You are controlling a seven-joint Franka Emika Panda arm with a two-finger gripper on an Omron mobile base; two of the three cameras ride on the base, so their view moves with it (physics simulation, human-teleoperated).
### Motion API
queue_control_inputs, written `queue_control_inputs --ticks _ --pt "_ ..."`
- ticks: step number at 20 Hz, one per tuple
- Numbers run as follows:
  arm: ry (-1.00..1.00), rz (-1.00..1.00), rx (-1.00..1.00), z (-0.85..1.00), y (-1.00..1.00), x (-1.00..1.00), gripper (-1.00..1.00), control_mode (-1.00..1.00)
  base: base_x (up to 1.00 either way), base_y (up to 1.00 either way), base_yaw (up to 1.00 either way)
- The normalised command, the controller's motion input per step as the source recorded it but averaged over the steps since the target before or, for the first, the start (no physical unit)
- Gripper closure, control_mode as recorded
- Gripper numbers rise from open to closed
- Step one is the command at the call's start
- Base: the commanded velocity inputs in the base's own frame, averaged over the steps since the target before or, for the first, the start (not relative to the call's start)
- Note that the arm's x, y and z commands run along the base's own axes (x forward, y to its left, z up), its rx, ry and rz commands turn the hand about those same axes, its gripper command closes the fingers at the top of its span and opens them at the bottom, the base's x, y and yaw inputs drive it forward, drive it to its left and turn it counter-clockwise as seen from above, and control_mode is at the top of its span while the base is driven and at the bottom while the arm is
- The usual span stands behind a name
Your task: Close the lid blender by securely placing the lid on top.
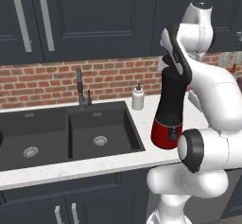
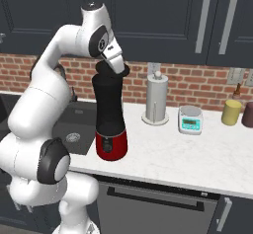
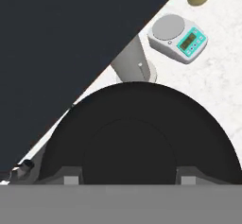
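Right under the claw [image 3: 123, 180] in the hand view is a big round black lid [image 3: 137, 133], and the two finger tips [image 3: 71, 179] sit at its two sides, one left and one right. It looks like the claw is holding the lid by its edges, but I cannot tell for sure how tight the hold is. From the base views, the claw [image 2: 114, 65] is at the very top of the blender [image 2: 110, 117], whose black jar and red bottom stand on the white counter [image 2: 197, 154] straight below the claw. I think the lid is being put on now, or is already resting on the jar. Next, the claw likely needs to push straight down so the lid sits flat, then let go. What is inside the jar is hidden. Beyond the claw stand a paper towel holder [image 2: 156, 99], a small kitchen scale [image 2: 190, 120] and a yellow cup [image 2: 231, 112]; I cannot see into the cup. Off to the other side is a dark sink [image 1: 71, 135] with a white pump bottle [image 1: 138, 97] beside it.
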Motion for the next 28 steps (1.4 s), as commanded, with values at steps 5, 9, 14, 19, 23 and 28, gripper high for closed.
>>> queue_control_inputs --ticks 5,9,14,19,23,28 --pt "0.0 0.0 -0.01 -0.25 0.31 0.45 1.0 -1.0 0.0 0.0 0.0" --pt "0.0 0.0 -0.08 -0.17 0.02 0.53 1.0 -1.0 0.0 0.0 0.0" --pt "0.0 0.0 -0.1 -0.15 -0.05 0.21 1.0 -1.0 0.0 0.0 0.0" --pt "0.0 0.01 -0.01 -0.15 -0.04 -0.02 1.0 -1.0 0.0 0.0 0.0" --pt "0.0 0.0 0.0 -0.23 0.02 -0.01 1.0 -1.0 0.0 0.0 0.0" --pt "0.0 0.0 0.0 -0.26 0.02 0.0 1.0 -1.0 0.0 0.0 0.0"
